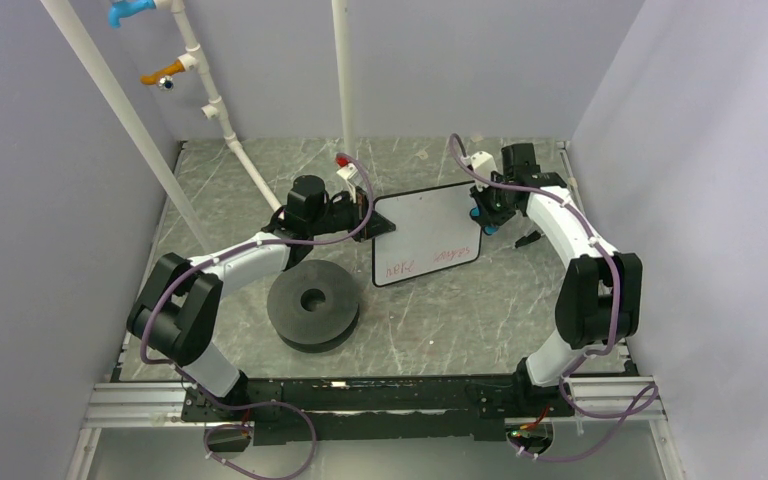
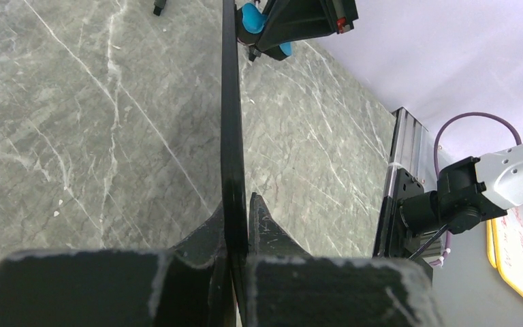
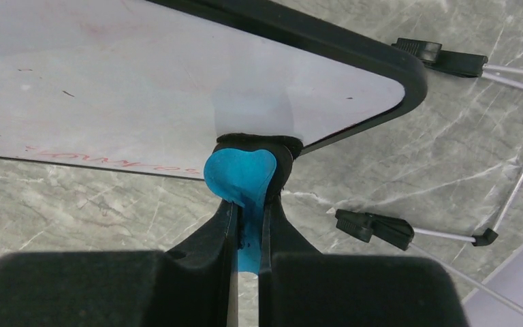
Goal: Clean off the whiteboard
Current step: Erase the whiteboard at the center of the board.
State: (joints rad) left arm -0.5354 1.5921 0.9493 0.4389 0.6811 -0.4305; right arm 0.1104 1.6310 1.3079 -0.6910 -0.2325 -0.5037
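Your left gripper (image 2: 238, 208) is clenched on the left edge of the whiteboard (image 1: 425, 235), at mid-table (image 1: 460, 320). Your right gripper (image 3: 250, 204) grasps a blue eraser (image 3: 242, 174), pressed against the board near its right corner. Red writing lines its near edge.

Grey marble-patterned table (image 1: 440, 320). A black disc (image 1: 290, 305) with a central hole lies flat on it, front left. White pipes (image 1: 212, 108) lean at rear left, carrying a blue fitting (image 1: 130, 12) and an orange fitting (image 1: 165, 72). Thin black-tipped metal legs (image 3: 374, 228) rest on the table.
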